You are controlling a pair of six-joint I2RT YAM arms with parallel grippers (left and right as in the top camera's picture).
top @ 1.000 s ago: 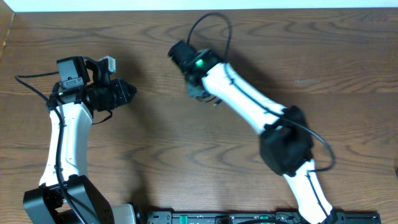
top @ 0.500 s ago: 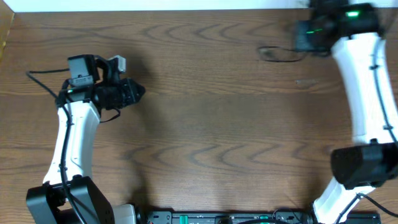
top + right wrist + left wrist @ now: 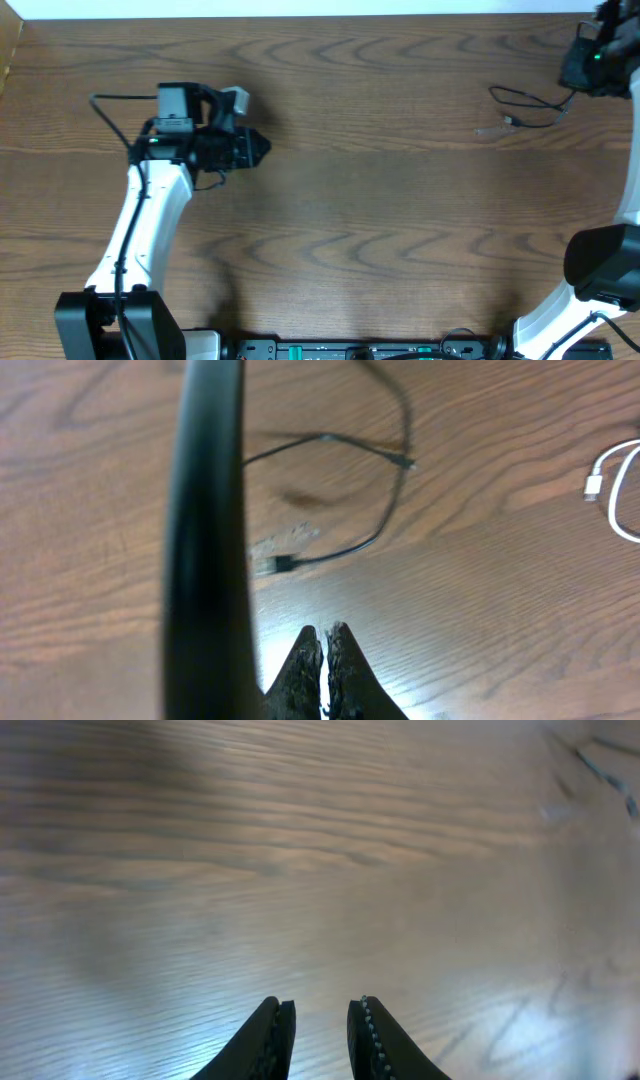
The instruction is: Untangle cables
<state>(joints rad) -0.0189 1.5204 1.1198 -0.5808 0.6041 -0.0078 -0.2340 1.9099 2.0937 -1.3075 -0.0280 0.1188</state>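
Right claw [image 3: 322, 658] closed; black cable [image 3: 512, 121] stretched left-right, plug pointing left.

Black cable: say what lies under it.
Bare wooden table under the black cable; the white cable lies apart. A thick wire in front hides one stretch.

My table [image 3: 300, 870] is brown with a wavy, darker wood grain. One black cable [image 3: 320, 437], one white cable [image 3: 593, 484].

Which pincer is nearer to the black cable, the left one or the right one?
Right. The right pincer is at the far right of the table, the black cable held in its tips. The left pincer is far off on the left side.
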